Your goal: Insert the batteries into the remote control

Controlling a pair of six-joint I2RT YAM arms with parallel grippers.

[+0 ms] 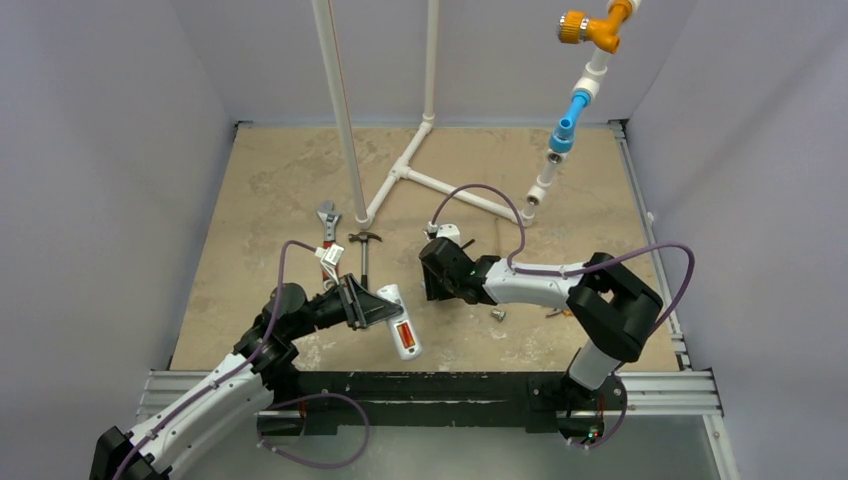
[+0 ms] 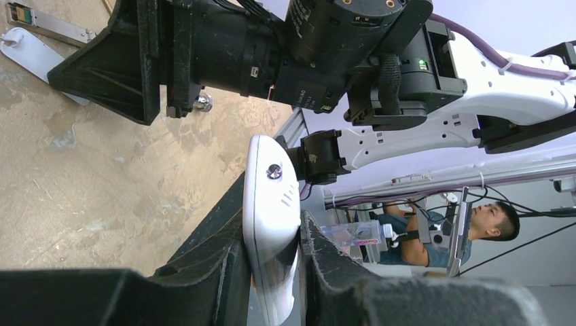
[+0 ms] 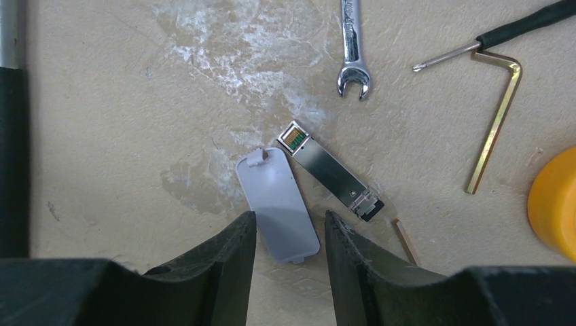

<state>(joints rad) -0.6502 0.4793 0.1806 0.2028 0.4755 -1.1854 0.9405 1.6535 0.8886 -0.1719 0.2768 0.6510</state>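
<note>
Closing the compartment. The left gripper [image 1: 372, 308] is pressed onto the remote control [image 1: 398, 320] and holds it off the table [image 1: 250, 200] with its back upward. The batteries [image 1: 405, 334] show as an orange-red patch in the recess; whether both are fully seated is too small to tell. In the left wrist view the white handset [image 2: 270, 204] sits squarely between the two fingers.

The right gripper [image 3: 291, 221] hangs over the table with its jaws spread and pinching nothing. They straddle the near end of the pale grey battery cover [image 3: 275, 197], which lies flat. A metal transceiver module [image 3: 333, 178] lies just beside the cover's far end. A combination wrench [image 3: 354, 54], a hex key [image 3: 496, 115] and a yellow tape measure [image 3: 557, 204] lie farther off.

The step in hand appears to be picking up the cover. It is thin and flat, so the fingers should descend until their tips meet the table and close across its long edges. They should take it near the middle and keep clear of the module. The latch tab should stay free for mating with the recess.
</note>
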